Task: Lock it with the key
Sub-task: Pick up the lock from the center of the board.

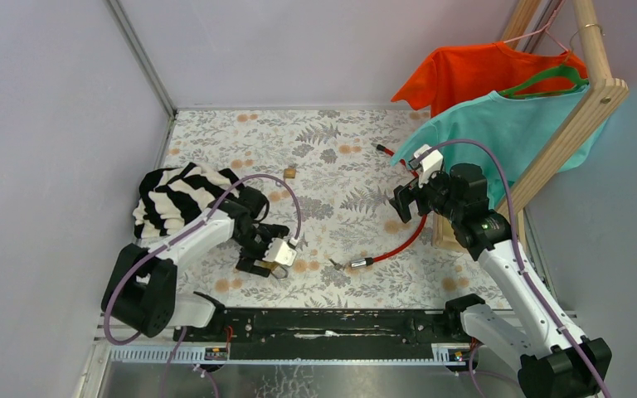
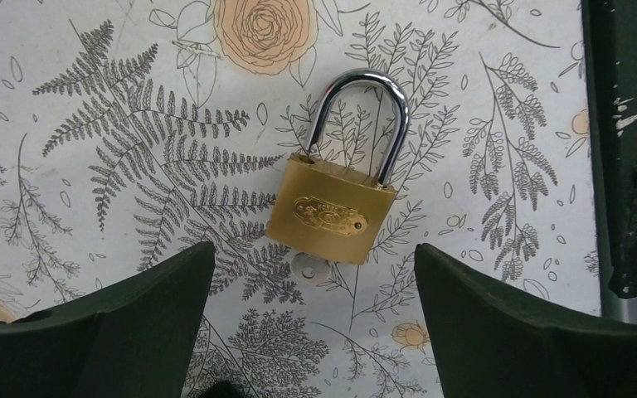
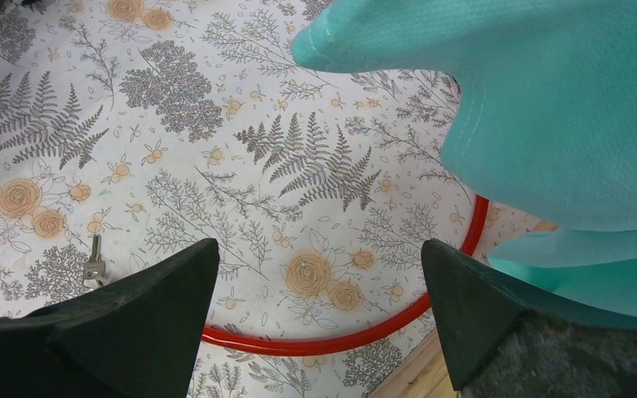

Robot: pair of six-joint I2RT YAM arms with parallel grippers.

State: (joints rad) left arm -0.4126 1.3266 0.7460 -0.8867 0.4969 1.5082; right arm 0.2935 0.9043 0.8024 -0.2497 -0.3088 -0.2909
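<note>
Padlock [image 2: 330, 214], brass, lies flat on the floral cloth [image 2: 91, 99], shackle pointing away from the left gripper [image 2: 313, 250]. That gripper hovers just over it, jaws spread wide, holding nothing. Key [image 3: 94, 267] lies apart on the cloth, near the red cable [image 3: 357, 336]. Right gripper [image 3: 319, 249] is raised beside the teal shirt [image 3: 547, 99], jaws apart and empty.
</note>
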